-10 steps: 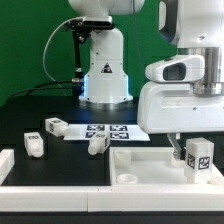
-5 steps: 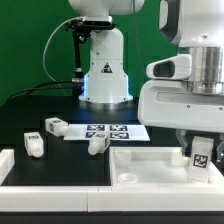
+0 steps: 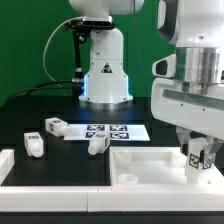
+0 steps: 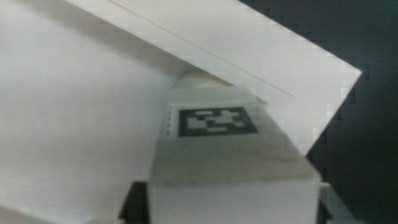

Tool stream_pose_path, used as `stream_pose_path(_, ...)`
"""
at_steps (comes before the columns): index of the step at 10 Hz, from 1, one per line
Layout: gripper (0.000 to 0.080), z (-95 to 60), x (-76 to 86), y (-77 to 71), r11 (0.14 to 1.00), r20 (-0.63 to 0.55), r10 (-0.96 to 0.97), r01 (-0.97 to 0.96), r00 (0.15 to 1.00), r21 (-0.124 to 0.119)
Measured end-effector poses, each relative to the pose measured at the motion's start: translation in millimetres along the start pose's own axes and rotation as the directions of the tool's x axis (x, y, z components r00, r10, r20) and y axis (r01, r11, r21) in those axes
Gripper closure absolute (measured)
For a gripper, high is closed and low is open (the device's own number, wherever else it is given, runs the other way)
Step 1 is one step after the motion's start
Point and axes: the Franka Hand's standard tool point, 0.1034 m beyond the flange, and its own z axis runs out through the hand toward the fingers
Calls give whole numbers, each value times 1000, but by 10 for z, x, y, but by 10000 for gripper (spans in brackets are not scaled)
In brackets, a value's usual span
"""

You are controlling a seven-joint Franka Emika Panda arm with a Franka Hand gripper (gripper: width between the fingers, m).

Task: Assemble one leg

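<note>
Gripper: the gripper (image 3: 202,158) was at the exterior view's right, low over the near right part of the tabletop; its fingers were clamped on a leg, one finger at each side of it.
Held leg: the leg (image 3: 203,157) stood upright between the fingers, with a black-and-white tag facing the camera. It was at the tabletop's right corner region; I could not tell if its lower end touched the tabletop.
Wrist view: the held leg (image 4: 221,140) filled the middle of the picture, its square tag clear to see, with the white tabletop (image 4: 89,110) behind it and dark table at the corner. The fingers themselves were hardly visible there.
Tabletop: the large white tray-like tabletop (image 3: 150,163) lay flat on the black table, near the camera, with a round hole at its near left corner.
Other legs: one leg (image 3: 54,126) lay on the table at the exterior view's left, just beside the left end of the marker board. A second leg (image 3: 35,145) lay nearer to the camera and more to the left. A third leg (image 3: 97,144) lay at the near edge of the marker board, just beside the tabletop's far left corner.
Marker board: the marker board (image 3: 108,131) lay flat on the table in the middle, farther away than the tabletop.
Robot base: the white robot base (image 3: 104,75) stood far behind, in front of a green wall.
</note>
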Motion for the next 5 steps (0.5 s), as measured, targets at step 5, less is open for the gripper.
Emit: stream_pose_path(5, 514, 10, 4, 55, 757, 76, 652, -652, 754, -24)
